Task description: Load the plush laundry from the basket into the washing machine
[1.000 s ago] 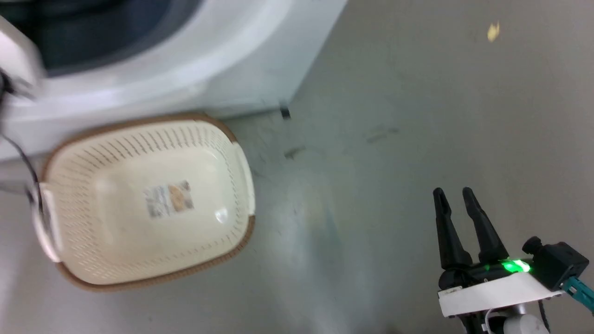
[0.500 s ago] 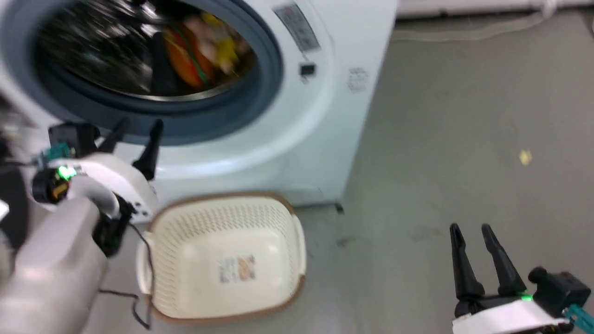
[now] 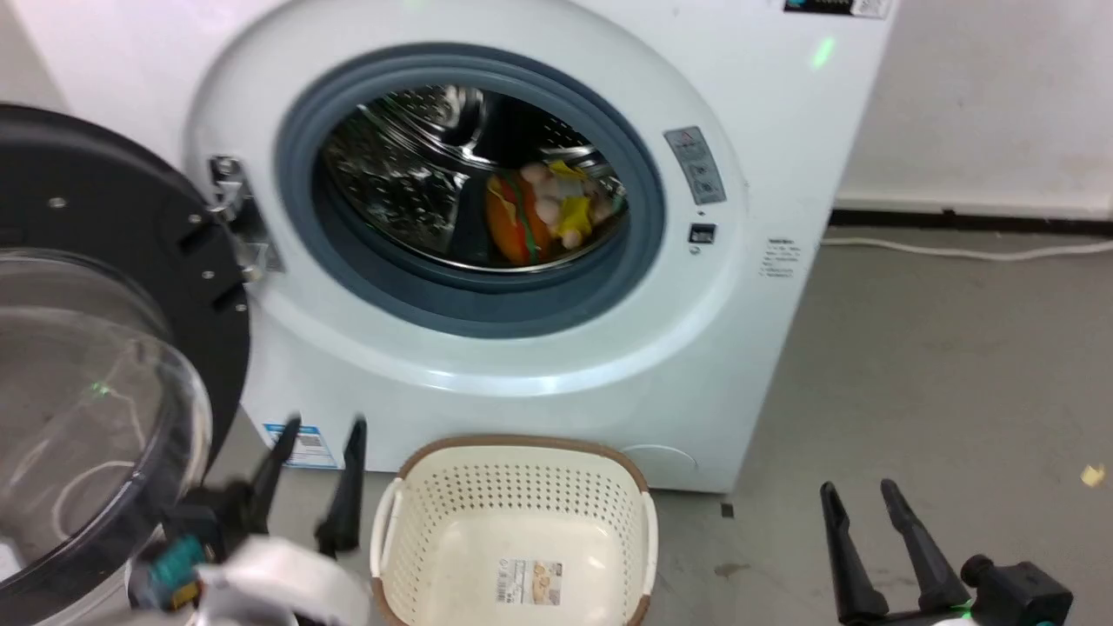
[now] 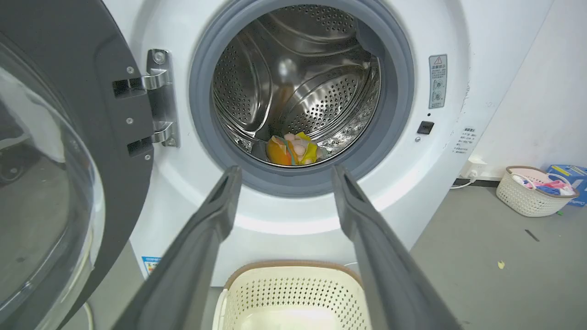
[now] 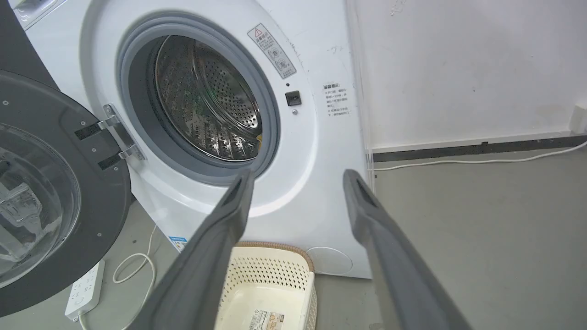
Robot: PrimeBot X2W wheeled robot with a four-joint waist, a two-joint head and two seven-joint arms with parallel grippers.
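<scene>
The plush toy point(image 3: 543, 216) point(image 4: 292, 150), orange, green and yellow with a pink face, lies at the front of the steel drum inside the white washing machine point(image 3: 556, 348) point(image 4: 183, 183) point(image 5: 316, 151). The cream basket point(image 3: 513, 487) point(image 4: 293, 288) point(image 5: 275, 270) stands on the floor below the porthole and holds nothing but its label sticker. My left gripper point(image 3: 321, 430) point(image 4: 282, 172) is open, raised in front of the washer. At the lower right my right gripper point(image 3: 859, 491) point(image 5: 298, 174) is open above the floor. The black-framed door point(image 3: 96, 287) point(image 4: 59, 137) point(image 5: 50, 192) hangs open at the left.
A white power strip point(image 5: 85, 291) with a looped cable lies on the floor under the door. Another white cable point(image 3: 965, 252) runs along the back wall. A second small basket of clothes point(image 4: 532, 190) and a blue box point(image 4: 568, 176) stand far right by the wall.
The head camera has tilted up from the floor and basket to the whole washer front. My left gripper has risen in front of the washer.
</scene>
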